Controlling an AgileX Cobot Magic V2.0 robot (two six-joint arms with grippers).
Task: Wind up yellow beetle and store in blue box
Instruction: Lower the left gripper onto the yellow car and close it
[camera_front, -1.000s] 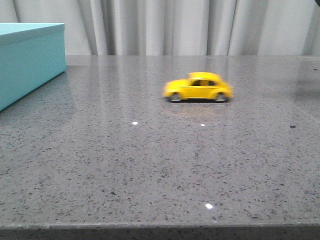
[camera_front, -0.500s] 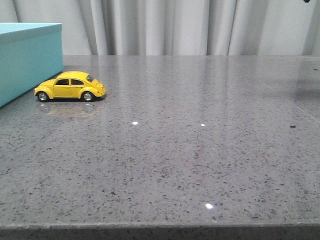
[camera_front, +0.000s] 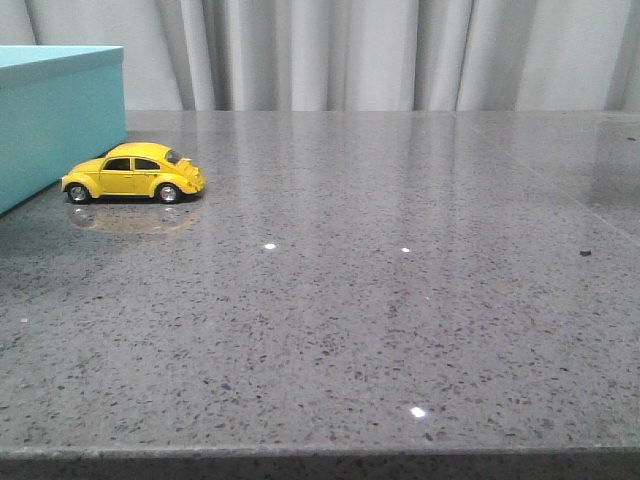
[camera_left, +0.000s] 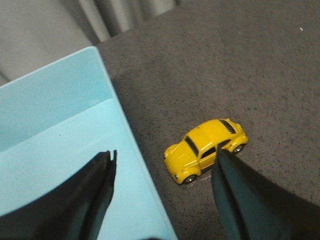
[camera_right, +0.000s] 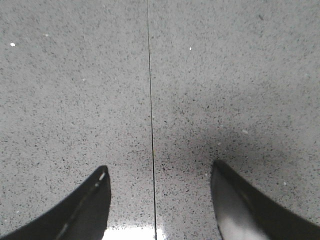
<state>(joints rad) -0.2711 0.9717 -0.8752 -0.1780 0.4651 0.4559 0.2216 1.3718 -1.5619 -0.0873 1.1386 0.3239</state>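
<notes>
glossy rounded yellow beetle (camera_front: 133, 172) beside matte flat-sided blue box (camera_front: 55, 120).

On the grey stone table (camera_front: 400, 320), the only obstacles stand at the far left: the blue box (camera_front: 55, 120), a tall flat-sided wall, and the yellow beetle (camera_front: 133, 173) just beside it, nose toward the box at nine o'clock. The gap between nose and box is narrow. Above the car's roof, behind its tail at three o'clock, and along its near side at six o'clock, the way is open. A curtain (camera_front: 380, 55) hangs behind the far edge.
</notes>
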